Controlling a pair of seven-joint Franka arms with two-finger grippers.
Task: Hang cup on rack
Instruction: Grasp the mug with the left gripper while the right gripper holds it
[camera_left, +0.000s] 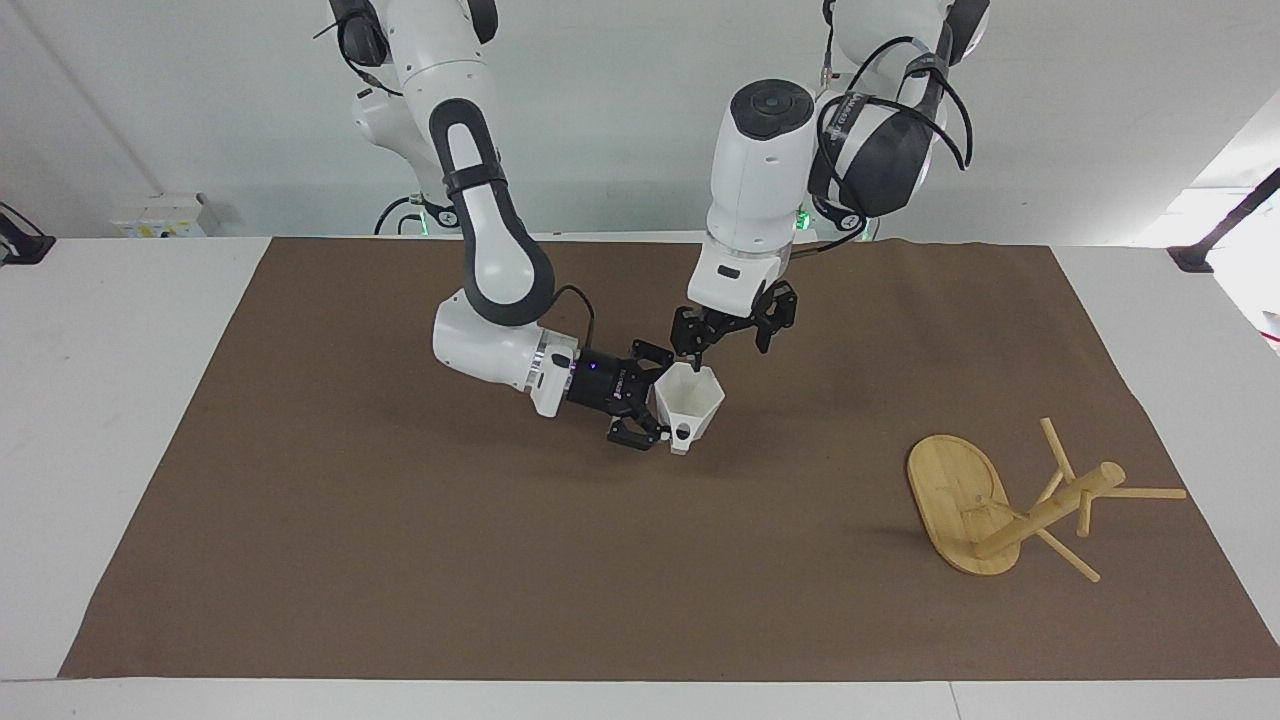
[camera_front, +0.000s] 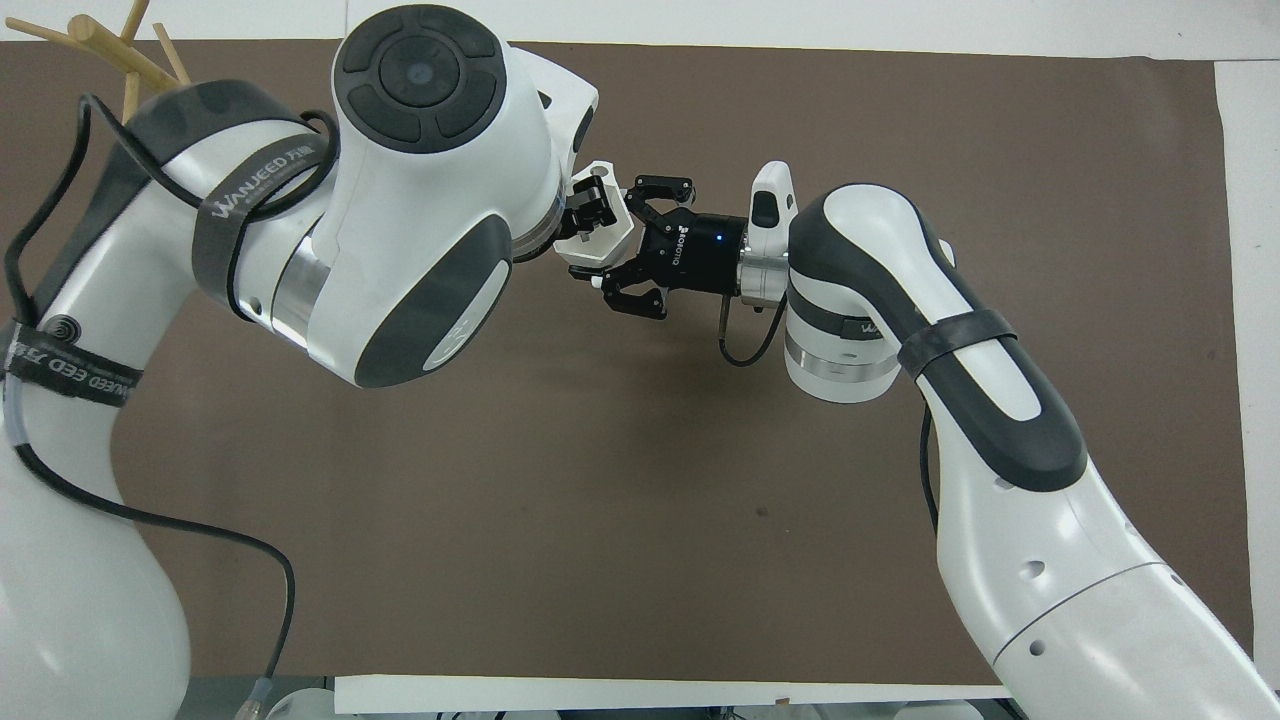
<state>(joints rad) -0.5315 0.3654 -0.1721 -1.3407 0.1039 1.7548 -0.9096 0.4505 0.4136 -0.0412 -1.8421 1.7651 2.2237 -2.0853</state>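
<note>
My right gripper (camera_left: 655, 405) is shut on the white faceted cup (camera_left: 695, 400) and holds it a little above the brown mat, rim up and handle facing away from the robots. My left gripper (camera_left: 725, 340) is open just over the cup's rim, with one fingertip (camera_left: 690, 355) at the rim's edge. In the overhead view the left gripper (camera_front: 590, 205) covers part of the cup (camera_front: 598, 250), with the right gripper (camera_front: 612, 240) beside it. The bamboo rack (camera_left: 955, 490) stands upright at the left arm's end of the table. Only its pegs (camera_front: 95, 35) and the top of its post show in the overhead view.
A brown mat (camera_left: 400, 560) covers most of the white table (camera_left: 100, 400). The left arm's big elbow (camera_front: 420, 190) hides the rack's base in the overhead view.
</note>
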